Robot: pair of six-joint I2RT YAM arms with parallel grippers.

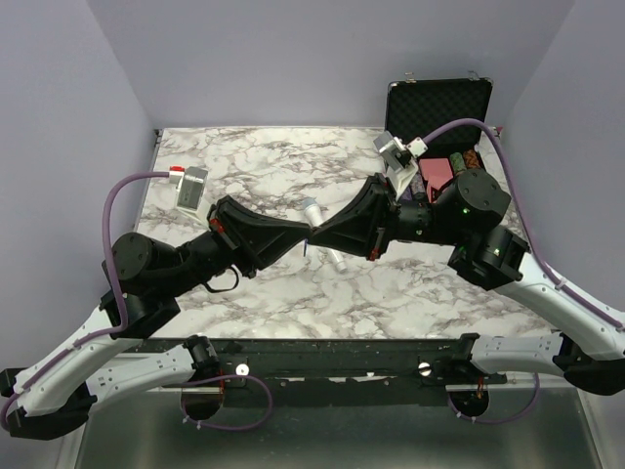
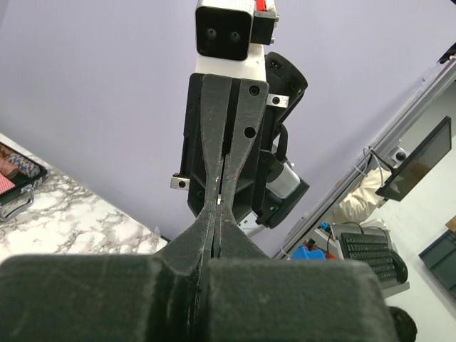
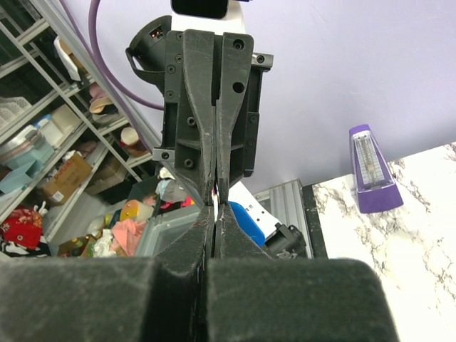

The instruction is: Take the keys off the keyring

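My two grippers meet tip to tip above the middle of the marble table (image 1: 273,161). The left gripper (image 1: 308,235) and right gripper (image 1: 319,234) both have their jaws pressed shut. In the left wrist view my gripper (image 2: 217,208) touches the right gripper's fingers (image 2: 214,128). In the right wrist view my gripper (image 3: 216,208) touches the left gripper's fingers (image 3: 199,114). A thin bright sliver, the keyring (image 3: 216,191), shows pinched where the tips meet. A small blue streak, seemingly the key (image 1: 306,250), shows just below the tips. I cannot tell whether it hangs or lies.
A white-and-grey microphone (image 1: 337,260) lies on the table under the grippers. An open black case (image 1: 439,103) with small items stands at the back right. A purple metronome (image 3: 370,167) stands on the table's edge.
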